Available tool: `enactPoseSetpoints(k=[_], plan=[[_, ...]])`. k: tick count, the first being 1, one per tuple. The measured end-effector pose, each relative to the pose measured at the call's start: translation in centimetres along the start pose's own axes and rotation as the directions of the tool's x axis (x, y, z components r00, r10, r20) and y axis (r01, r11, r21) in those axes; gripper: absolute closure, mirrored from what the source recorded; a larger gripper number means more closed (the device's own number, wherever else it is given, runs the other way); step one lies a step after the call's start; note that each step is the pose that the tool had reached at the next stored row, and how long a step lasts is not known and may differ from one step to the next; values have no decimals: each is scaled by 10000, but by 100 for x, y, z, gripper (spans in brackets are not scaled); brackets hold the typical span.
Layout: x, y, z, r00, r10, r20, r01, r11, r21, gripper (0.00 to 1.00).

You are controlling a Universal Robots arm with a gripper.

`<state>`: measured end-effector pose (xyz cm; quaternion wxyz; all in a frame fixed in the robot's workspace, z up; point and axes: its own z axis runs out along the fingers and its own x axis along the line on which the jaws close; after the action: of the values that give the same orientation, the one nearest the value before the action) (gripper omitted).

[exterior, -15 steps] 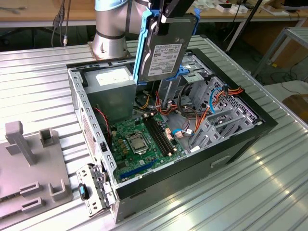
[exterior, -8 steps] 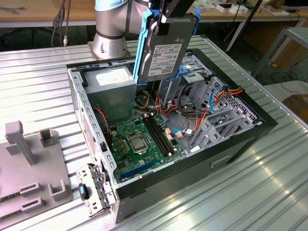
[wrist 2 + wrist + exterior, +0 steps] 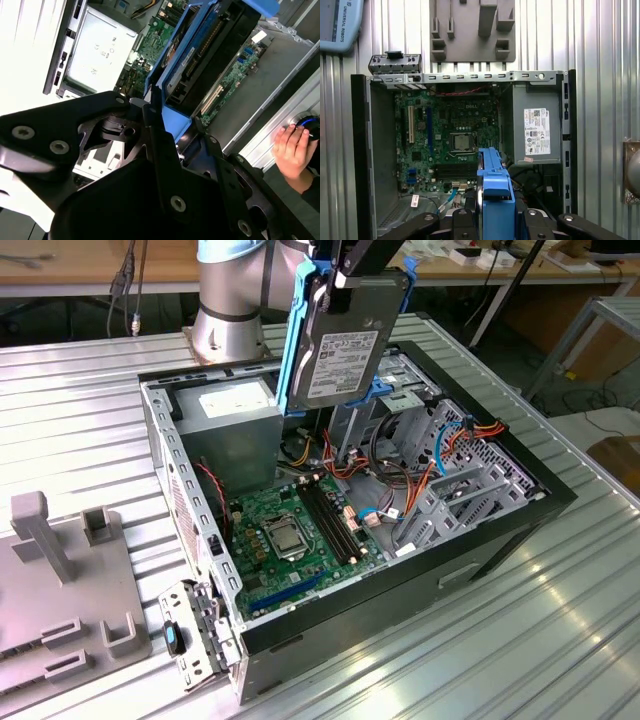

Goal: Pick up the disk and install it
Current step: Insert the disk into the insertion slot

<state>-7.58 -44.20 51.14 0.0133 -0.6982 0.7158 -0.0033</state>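
The disk (image 3: 345, 340) hangs on edge above the back of the open computer case (image 3: 500, 530), its labelled grey face toward the exterior camera and blue carrier rails along its sides. My gripper (image 3: 347, 278) is shut on its top edge. In the second wrist view the gripper (image 3: 167, 127) clamps the blue rail, and the disk (image 3: 200, 55) extends away over the motherboard. In the first wrist view the disk (image 3: 494, 182) appears edge-on between the gripper's (image 3: 495, 217) black fingers.
The case holds a green motherboard (image 3: 290, 530), a grey power supply (image 3: 230, 425) and a metal drive cage (image 3: 450, 480) with orange and blue cables. A grey fixture block (image 3: 60, 580) lies at the exterior view's left. A person's hand (image 3: 292, 150) rests beside the case.
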Motion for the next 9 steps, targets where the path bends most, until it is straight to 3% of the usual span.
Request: enactPoseSetpoints(k=[4, 9], plan=[[0, -2, 0, 10000, 0, 0, 0, 10000, 0, 63], [6, -185, 7, 10000, -1, 0, 1, 10000, 0, 63]])
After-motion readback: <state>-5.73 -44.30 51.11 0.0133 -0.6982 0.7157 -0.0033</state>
